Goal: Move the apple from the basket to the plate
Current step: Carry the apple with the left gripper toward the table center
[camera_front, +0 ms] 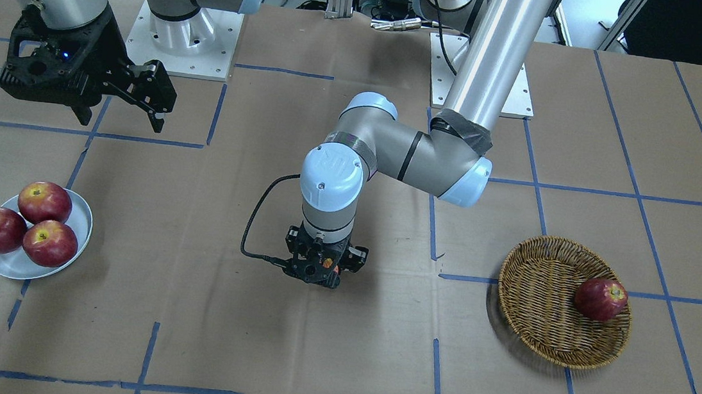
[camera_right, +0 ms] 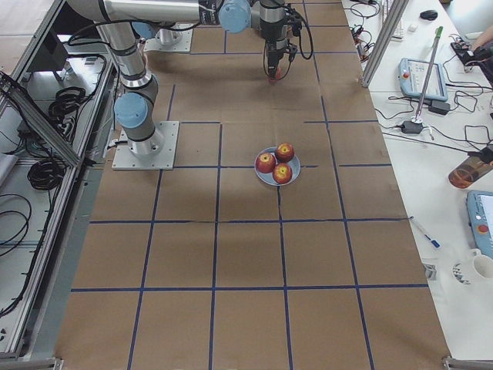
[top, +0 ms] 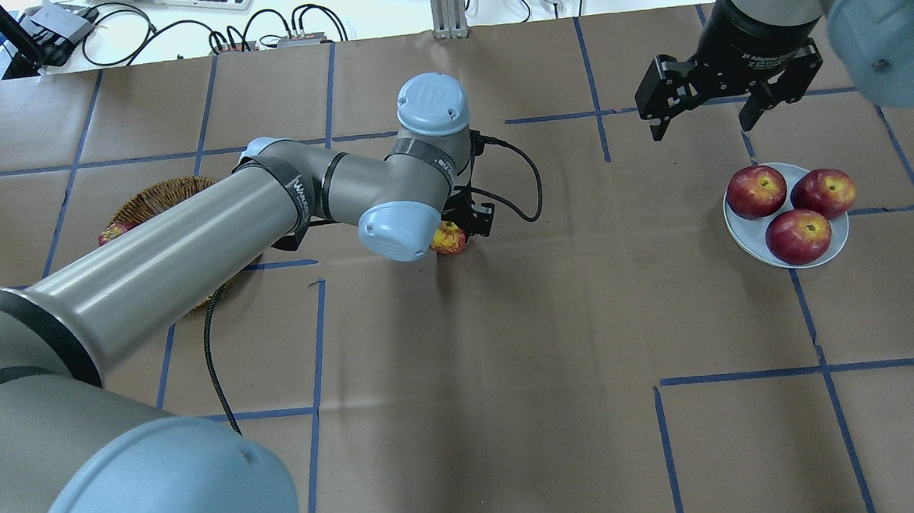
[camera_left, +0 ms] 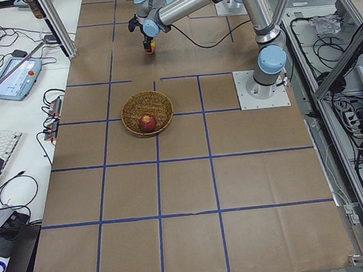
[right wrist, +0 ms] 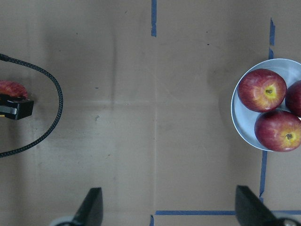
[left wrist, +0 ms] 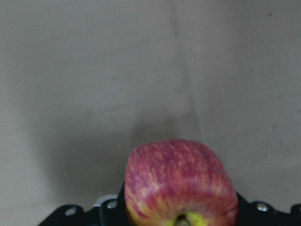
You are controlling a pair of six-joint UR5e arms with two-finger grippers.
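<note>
Fingers of the left gripper (top: 453,233) are closed on the apple (left wrist: 181,183), which hangs low over the middle of the table (top: 509,363), well apart from both the basket (camera_front: 535,292) on the left and the plate (top: 741,235) on the right. I think the main danger is at the plate: three dark apples (top: 798,236) fill it, so a fourth may find no flat place, push a neighbour, or roll off the rim. The right gripper (top: 702,122) also hovers with fingers wide open just beyond the plate's far side, so the two arms may meet there. Smooth round skin may slip if the travel is quick.
</note>
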